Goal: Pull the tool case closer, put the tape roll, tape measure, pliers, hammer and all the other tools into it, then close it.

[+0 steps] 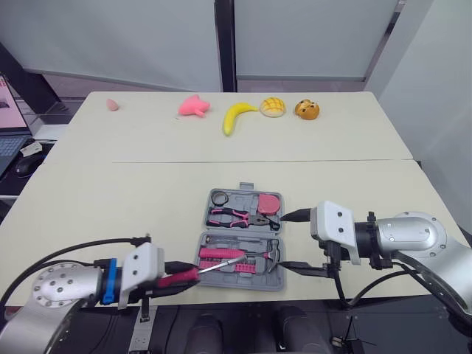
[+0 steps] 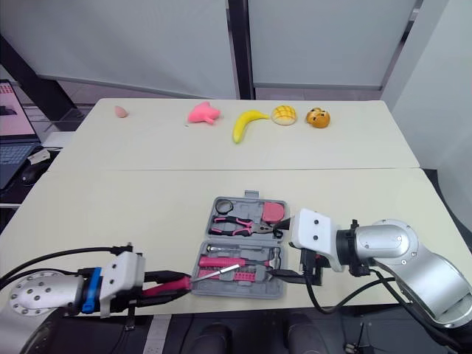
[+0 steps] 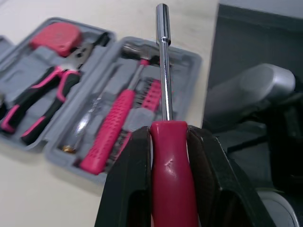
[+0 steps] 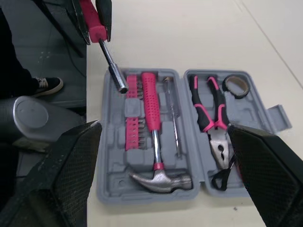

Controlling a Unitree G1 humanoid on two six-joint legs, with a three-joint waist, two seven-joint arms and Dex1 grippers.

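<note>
The gray tool case (image 1: 243, 283) lies open on the counter (image 1: 110, 192), with a pink hammer (image 1: 221, 253), pliers (image 1: 236, 216), tape measure (image 1: 268, 203) and tape roll (image 1: 220, 198) inside. At its near left corner the left pincer (image 1: 188, 276) grips a red screwdriver (image 1: 205, 271). By its right side the right pincer (image 1: 284, 240) is spread wide.

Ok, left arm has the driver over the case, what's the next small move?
Probably ease the left gripper right and down, laying the driver in what looks like a free recess along the tool case's near edge, beside the bits. Its shaft hangs over that half.
</note>
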